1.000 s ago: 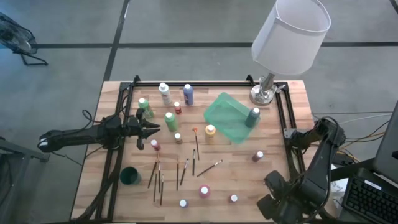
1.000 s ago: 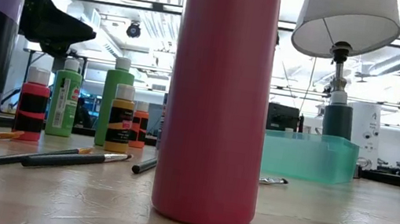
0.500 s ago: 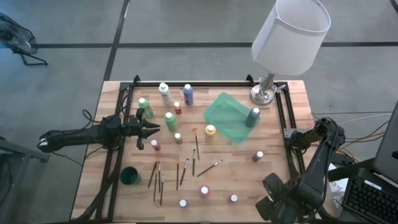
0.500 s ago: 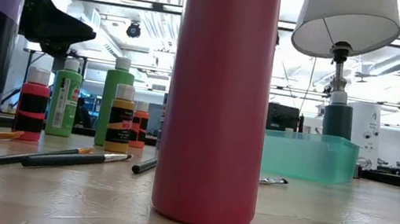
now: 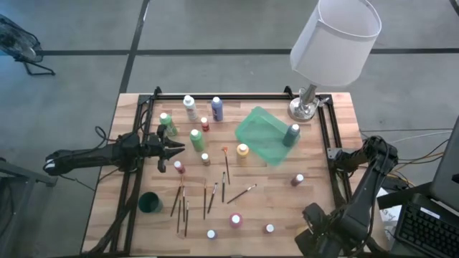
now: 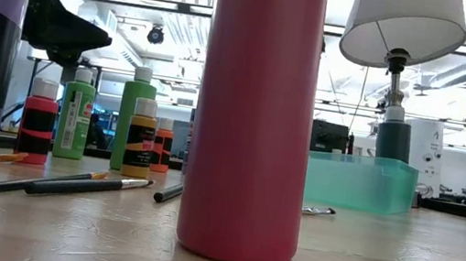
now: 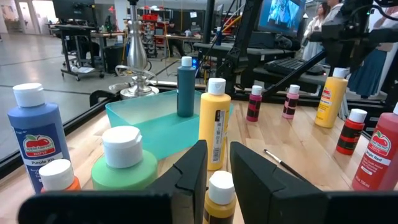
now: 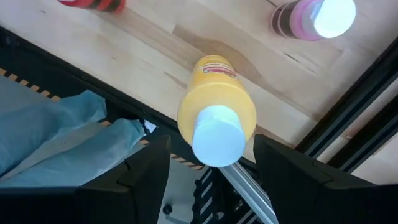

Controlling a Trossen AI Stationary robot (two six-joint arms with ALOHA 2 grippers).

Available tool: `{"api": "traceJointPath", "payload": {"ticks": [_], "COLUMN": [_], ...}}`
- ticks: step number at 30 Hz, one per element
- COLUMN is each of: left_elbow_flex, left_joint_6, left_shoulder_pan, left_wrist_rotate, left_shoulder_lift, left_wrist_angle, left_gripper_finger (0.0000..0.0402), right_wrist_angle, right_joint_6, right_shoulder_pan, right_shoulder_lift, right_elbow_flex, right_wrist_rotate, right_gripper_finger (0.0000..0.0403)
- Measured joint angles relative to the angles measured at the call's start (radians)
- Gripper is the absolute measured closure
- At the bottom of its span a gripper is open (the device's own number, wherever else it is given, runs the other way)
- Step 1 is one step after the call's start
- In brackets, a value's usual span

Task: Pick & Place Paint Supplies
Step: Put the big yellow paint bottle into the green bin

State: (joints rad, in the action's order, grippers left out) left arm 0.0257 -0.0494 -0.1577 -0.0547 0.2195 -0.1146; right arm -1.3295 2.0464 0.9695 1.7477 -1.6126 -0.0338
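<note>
Fingers of the left gripper (image 7: 216, 167) stand slightly apart above the table's left part, left of a small yellow bottle (image 7: 220, 198). Light, rigid and smooth, it seems best squeezed around its body. The right gripper (image 8: 211, 165), at the table's near right corner, spreads beside another yellow bottle (image 8: 216, 121).

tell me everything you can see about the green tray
The tray is a shallow translucent green plastic rectangle, open on top, lying flat and turned at an angle on the table's far right part. A dark teal bottle stands inside near one corner. A yellow bottle stands just outside its near edge; whether they touch is unclear. The lamp base stands beyond it. No claw is near it.
</note>
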Motion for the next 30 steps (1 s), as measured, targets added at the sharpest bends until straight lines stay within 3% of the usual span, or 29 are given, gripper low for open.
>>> {"api": "traceJointPath", "payload": {"ticks": [6,30], "left_elbow_flex": [0.000,0.000], "left_joint_6": [0.000,0.000], "left_shoulder_pan": [0.000,0.000], "left_wrist_rotate": [0.000,0.000], "left_shoulder_lift": [0.000,0.000], "left_wrist_angle": [0.000,0.000], "left_gripper_finger": [0.0326,0.0326], "right_wrist_angle": [0.001,0.028], "right_joint_6": [0.000,-0.003], "right_shoulder_pan": [-0.001,-0.001], "right_shoulder_lift": [0.000,0.000], "right_elbow_flex": [0.016,0.055], "right_wrist_rotate": [0.001,-0.004], "right_gripper_finger": [0.0172,0.0285]}}
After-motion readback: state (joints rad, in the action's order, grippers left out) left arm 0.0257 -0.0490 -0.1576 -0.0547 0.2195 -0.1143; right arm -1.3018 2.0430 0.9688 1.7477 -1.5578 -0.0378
